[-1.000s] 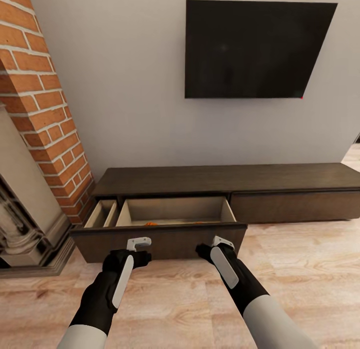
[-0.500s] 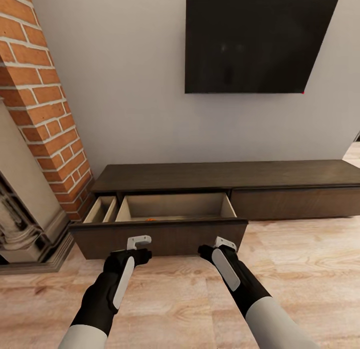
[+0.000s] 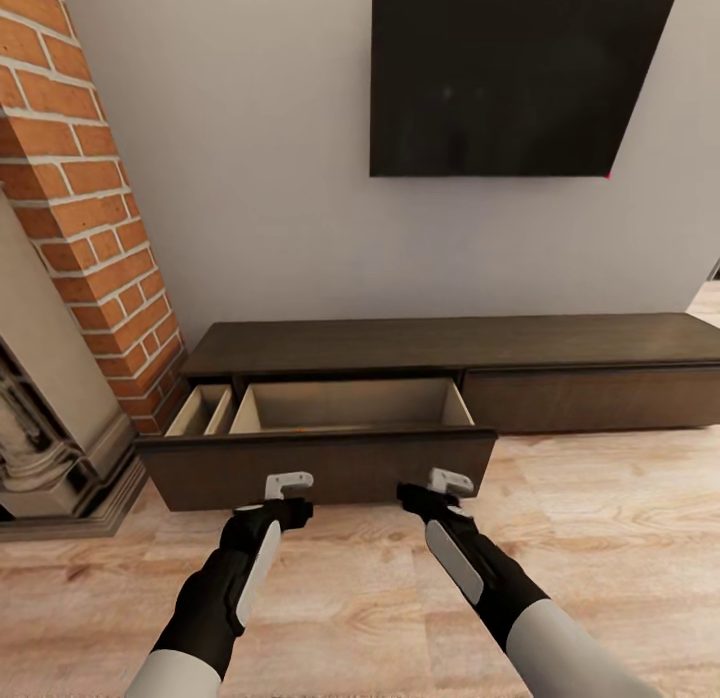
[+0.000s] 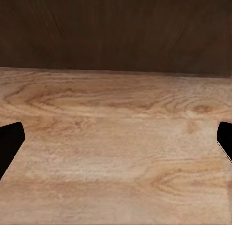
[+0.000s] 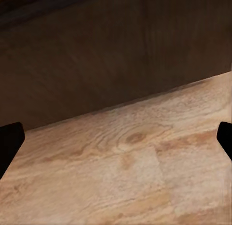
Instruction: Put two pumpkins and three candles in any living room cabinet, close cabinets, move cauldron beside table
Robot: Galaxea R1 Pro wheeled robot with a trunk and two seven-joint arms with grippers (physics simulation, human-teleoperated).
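Nearest the camera, both arms reach forward low over the wooden floor [image 3: 600, 498]. The left gripper [image 3: 288, 483] and right gripper [image 3: 450, 480] sit just at the dark front panel of the open drawer [image 3: 320, 468]. In both wrist views the dark fingertips stand far apart at the frame's edges with nothing between them, so each gripper is wide open and empty. Behind the panel lies the drawer's pale interior, then the long low cabinet [image 3: 450, 343] against the grey wall, a dark screen [image 3: 510, 73] above it and a brick column [image 3: 80, 198] to the left. The likely next step is pushing the drawer shut. An uneven push from the two grippers could skew it and jam it, and fingertips riding low could slip under the panel. The front panel hides the drawer floor, so I cannot tell whether pumpkins or candles lie inside. Whether either gripper actually touches the panel is also unclear.
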